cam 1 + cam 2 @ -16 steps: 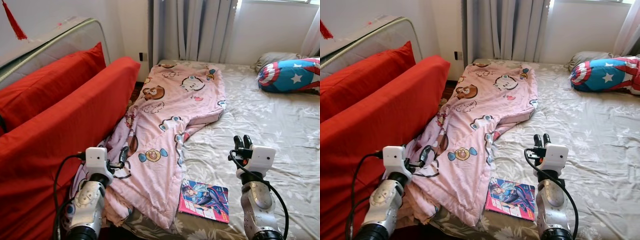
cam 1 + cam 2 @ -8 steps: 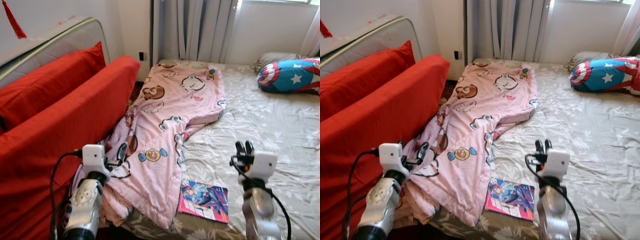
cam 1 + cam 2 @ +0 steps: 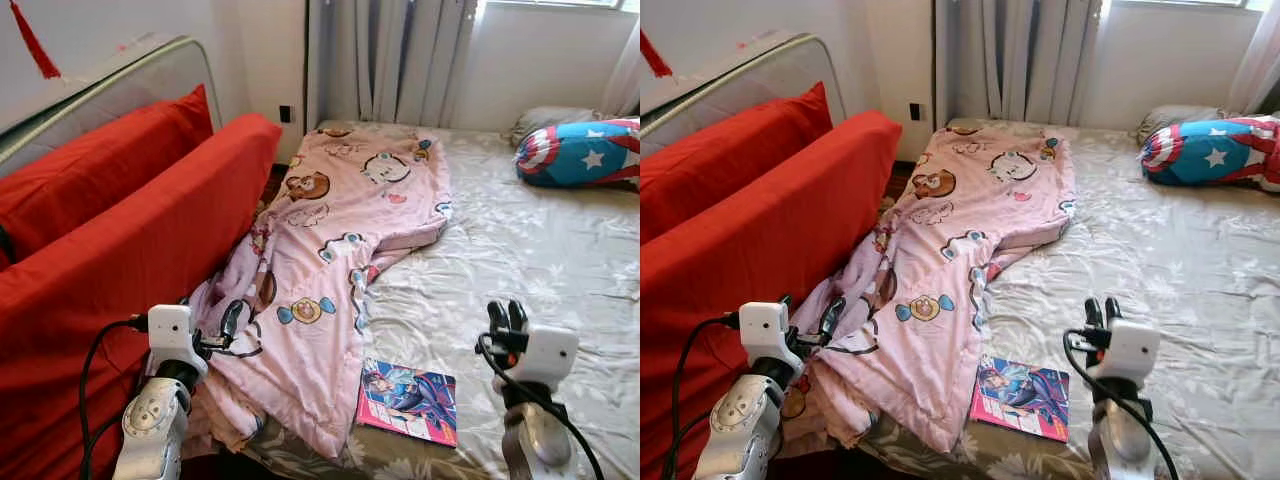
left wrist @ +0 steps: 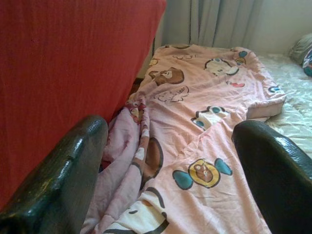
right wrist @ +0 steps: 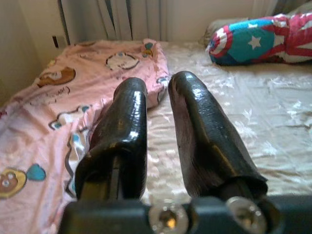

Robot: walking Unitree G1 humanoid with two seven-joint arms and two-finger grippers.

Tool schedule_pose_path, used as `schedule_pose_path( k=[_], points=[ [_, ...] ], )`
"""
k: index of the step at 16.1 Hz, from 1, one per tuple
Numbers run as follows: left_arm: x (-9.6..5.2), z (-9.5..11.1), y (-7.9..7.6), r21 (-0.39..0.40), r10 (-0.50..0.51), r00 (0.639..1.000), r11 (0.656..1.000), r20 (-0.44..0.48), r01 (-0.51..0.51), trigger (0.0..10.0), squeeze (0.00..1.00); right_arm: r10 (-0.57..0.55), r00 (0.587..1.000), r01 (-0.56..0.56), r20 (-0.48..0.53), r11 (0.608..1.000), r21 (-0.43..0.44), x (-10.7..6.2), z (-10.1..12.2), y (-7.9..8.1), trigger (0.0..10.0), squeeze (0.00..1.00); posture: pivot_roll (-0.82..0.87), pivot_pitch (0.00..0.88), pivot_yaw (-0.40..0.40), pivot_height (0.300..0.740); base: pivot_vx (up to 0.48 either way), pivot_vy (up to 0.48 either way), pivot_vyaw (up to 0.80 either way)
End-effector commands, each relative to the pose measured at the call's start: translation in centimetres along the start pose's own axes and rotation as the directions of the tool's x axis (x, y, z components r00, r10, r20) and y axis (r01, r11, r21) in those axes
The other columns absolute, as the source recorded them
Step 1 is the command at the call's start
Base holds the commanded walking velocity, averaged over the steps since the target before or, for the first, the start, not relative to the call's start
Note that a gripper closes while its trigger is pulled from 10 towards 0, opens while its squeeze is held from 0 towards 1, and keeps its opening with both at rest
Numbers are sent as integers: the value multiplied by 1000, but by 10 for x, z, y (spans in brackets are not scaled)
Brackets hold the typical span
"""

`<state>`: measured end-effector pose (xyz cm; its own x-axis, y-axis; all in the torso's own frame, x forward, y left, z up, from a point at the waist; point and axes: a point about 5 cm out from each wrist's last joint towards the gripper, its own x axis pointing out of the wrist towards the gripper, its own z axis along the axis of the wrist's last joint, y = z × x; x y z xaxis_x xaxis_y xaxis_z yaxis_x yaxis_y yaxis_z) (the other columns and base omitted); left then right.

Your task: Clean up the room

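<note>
— Two grippers over one bed (image 3: 560, 250), is that right?

— Yes. The bed wears a grey sheet with a pale flower print, wrinkled. A pink cartoon-print blanket (image 3: 340, 250) lies along the bed's side nearest the red sofa (image 3: 130, 230), its lower end bunched and spilling off the bed's edge.

— Where do the grippers sit?

— The left gripper (image 3: 228, 322) hangs over the blanket's bunched end by the sofa, its fingers (image 4: 58, 180) spread wide with nothing between them. The right gripper (image 3: 506, 314) is above bare sheet, away from the blanket, fingers (image 5: 195, 131) drawn nearly together and empty.

— Anything else on the bed?

— A comic book (image 3: 410, 400) lies flat near the bed's front edge, just beside the blanket's lower corner. A star-and-shield pillow (image 3: 575, 148) rests at the bed's far corner, with a grey pillow (image 3: 550, 115) behind it.

— And the room?

— Grey curtains (image 3: 390, 60) hang beyond the bed; a mattress leans on the wall behind the sofa.
</note>
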<state>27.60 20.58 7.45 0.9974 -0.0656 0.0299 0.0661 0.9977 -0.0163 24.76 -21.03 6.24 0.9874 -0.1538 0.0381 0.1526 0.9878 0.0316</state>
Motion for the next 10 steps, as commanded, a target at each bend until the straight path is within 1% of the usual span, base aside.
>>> schedule_pose_path(
  k=[1,3,5,6,10],
  points=[
    [3,1,-1,5,-4,1000,1000,-9,4,10000,0,-12,1000,12,-23,1000,1,0,-3,-1,10000,0,-56,0,-20,740,0,0,0],
    [6,5,-2,2,-6,1000,1000,-3,6,10000,0,-26,999,27,-48,999,19,5,-2,0,10000,0,-58,0,-18,740,0,0,0],
    [7,7,-3,-2,-4,1000,1000,-9,4,10000,0,-29,997,31,-71,999,19,7,-1,1,10000,0,-56,0,-20,740,0,0,0],
    [7,7,-4,-4,-6,1000,1000,-8,6,10000,0,-29,999,30,-36,999,27,7,3,0,10000,0,-57,0,-20,740,0,0,0],
    [4,6,-4,-3,0,1000,1000,-19,0,10000,0,-38,997,39,-60,999,27,9,0,1,10000,0,-53,0,-24,740,0,0,0]
  ],
)
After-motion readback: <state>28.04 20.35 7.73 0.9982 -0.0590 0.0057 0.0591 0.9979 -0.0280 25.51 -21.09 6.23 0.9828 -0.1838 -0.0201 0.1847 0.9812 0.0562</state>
